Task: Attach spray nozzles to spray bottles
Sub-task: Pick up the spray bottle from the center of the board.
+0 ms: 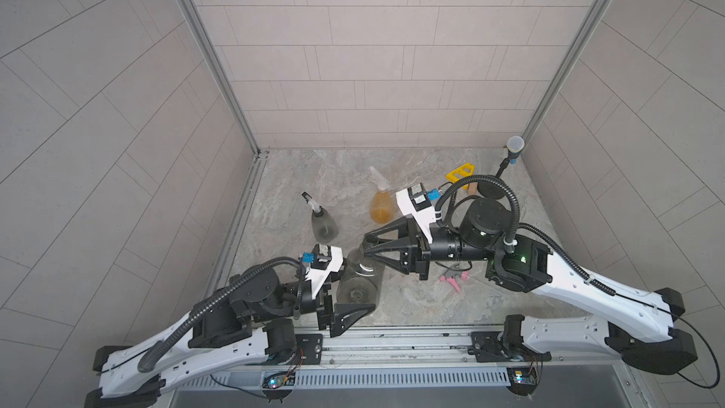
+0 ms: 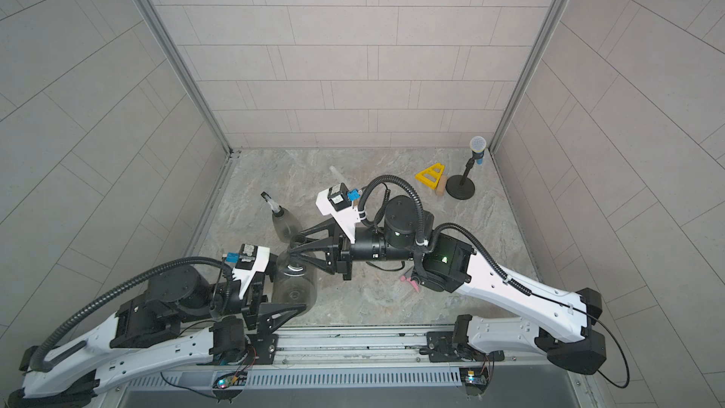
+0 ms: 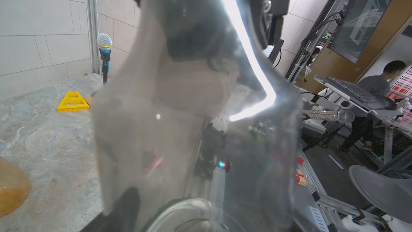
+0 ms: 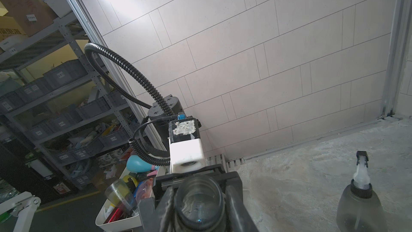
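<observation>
Spray nozzles already sit on two of the three bottles, so one pair is left. Farthest left, the capped grey bottle (image 1: 325,225) stands upright on the table (image 1: 431,308), its white-and-black nozzle (image 1: 310,200) on. Near it, toward the front edge, the left hand (image 1: 353,288) has its jaws on either side of the body of the open grey bottle (image 1: 365,280). Whether they press it or only flank it I cannot tell. The right hand (image 1: 368,246) is closed on that bottle's neck. Behind stands the amber bottle (image 1: 382,208), its translucent nozzle (image 1: 377,176) fitted. Farther right the grey-and-pink nozzle (image 1: 451,276) lies loose on the table, partly under the right arm. Beyond it are a yellow triangular block (image 1: 461,173) and a microphone (image 1: 515,145). As I judge it, if the right hand lets go of the neck before the left has a firm hold, the smooth bottle could tip or slip. A hard squeeze could buckle it, and the thin dip tube may bend against the narrow mouth. Only the right wrist view shows the mouth (image 4: 199,201) bare between the fingers (image 4: 236,206). The left wrist view gives a blurred grey wall, with the loose nozzle a pink smear through it. In a top view the right arm hides the amber bottle.
</observation>
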Controlling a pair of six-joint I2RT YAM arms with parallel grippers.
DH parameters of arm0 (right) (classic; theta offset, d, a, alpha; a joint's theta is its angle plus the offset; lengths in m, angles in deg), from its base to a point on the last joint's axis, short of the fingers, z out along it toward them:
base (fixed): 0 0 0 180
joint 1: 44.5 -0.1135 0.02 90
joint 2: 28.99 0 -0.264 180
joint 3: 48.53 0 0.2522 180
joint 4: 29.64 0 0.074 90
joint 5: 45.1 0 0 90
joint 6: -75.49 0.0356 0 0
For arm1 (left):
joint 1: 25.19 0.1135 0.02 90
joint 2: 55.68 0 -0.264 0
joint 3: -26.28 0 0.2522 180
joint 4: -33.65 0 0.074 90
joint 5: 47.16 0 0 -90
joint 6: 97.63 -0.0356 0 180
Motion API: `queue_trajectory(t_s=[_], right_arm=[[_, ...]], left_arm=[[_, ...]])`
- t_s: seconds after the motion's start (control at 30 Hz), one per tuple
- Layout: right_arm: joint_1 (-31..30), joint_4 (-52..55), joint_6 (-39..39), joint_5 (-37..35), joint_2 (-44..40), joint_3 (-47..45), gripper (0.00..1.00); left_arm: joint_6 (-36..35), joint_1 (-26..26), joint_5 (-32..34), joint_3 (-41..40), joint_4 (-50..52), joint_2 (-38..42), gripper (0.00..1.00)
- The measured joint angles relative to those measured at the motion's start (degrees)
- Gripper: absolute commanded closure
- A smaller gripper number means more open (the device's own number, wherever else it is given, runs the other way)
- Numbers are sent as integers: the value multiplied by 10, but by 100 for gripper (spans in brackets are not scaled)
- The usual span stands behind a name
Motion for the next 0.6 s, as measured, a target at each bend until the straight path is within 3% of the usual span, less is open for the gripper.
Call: queue_trajectory(t_s=[0.3, 0.47, 0.6], right_arm=[[-1, -3, 6, -6, -7, -6, 100], [-2, -3, 7, -9, -7, -6, 82], [-2, 0, 7, -13, -9, -6, 57]], left_arm=[[-1, 0, 0, 0, -2, 0, 27], [-1, 0, 0, 0, -2, 0, 39], [-2, 0, 0, 0, -2, 0, 48]])
